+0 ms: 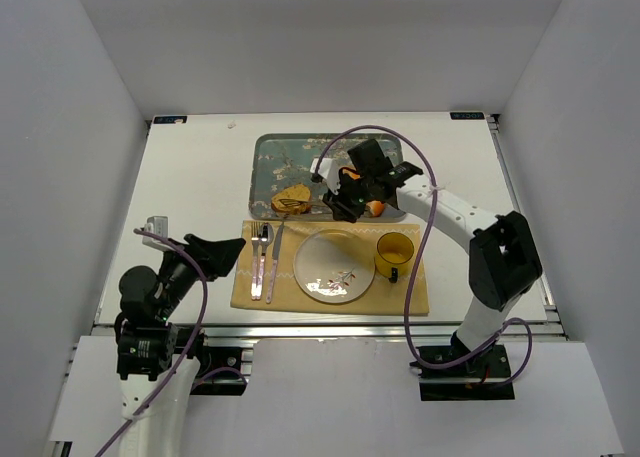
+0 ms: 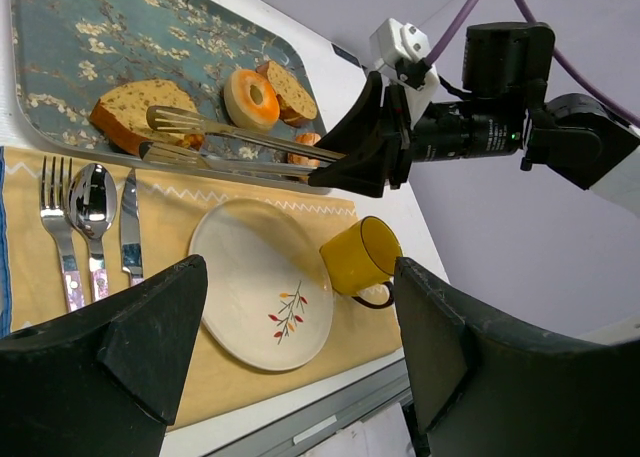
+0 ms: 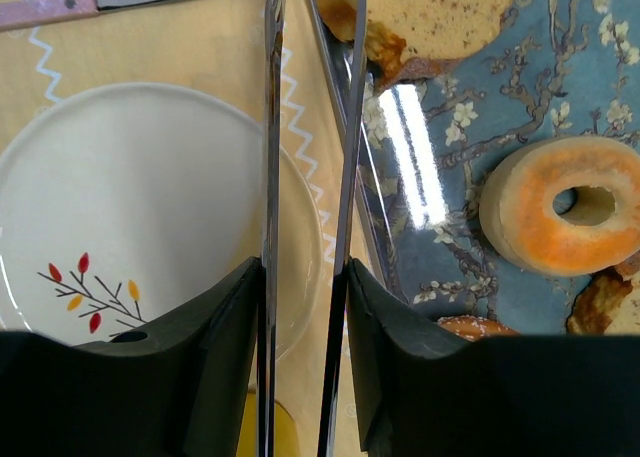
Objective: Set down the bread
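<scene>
Slipping risk: the tongs [image 2: 240, 147] are meeting the bread [image 2: 125, 112] at one end only; a shallow bite is likely to let the slice tilt or drop during lifting.
Collision risk: the blades are passing just beside the doughnut [image 2: 250, 97]; sideways drift could nudge it.
Bread location: lying on the tray [image 1: 262, 167], at its lower left in the top view, apart from the plate [image 1: 325, 257].
Right arm pose: reaching across frame centre, right gripper [image 3: 303, 272] jaws pinching the tongs' arms, with a gap showing between the blades.
Left arm pose: sitting at lower left, left gripper [image 2: 298, 277] jaws spread, holding nothing.
</scene>
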Motion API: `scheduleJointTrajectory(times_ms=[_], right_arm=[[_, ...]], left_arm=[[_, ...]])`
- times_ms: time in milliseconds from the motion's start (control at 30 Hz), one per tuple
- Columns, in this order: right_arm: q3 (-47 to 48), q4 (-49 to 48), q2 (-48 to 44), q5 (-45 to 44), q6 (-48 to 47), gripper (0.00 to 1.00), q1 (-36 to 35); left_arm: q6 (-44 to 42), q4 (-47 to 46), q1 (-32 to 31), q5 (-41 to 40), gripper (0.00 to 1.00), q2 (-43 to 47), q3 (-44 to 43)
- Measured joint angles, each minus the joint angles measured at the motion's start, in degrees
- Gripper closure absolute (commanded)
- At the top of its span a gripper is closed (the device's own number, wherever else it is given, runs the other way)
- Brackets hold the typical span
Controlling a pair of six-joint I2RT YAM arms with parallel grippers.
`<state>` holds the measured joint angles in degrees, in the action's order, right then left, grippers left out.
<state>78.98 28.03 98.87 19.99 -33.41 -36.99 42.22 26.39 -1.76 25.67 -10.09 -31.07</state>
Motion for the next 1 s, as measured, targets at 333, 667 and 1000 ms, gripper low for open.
scheduleJointTrajectory(times_ms=[333,667,1000], right_arm=[[0.02,-1.27,1.40,-1.92,0.20,0.56,0.00],[0.02,-2.64,1.49,-2.84,0.24,0.56,-0.04],[0.02,-2.73,3.04,-3.45,-0.11,0.71,-0.04]], left_arm=[[0.00,-1.36,0.00,0.04,0.15,-0.68,0.72],[0.00,-2.05,0.00,0.24,0.15,-1.01,1.33],[0.00,-2.45,0.00,0.26,0.15,-1.33,1.40]])
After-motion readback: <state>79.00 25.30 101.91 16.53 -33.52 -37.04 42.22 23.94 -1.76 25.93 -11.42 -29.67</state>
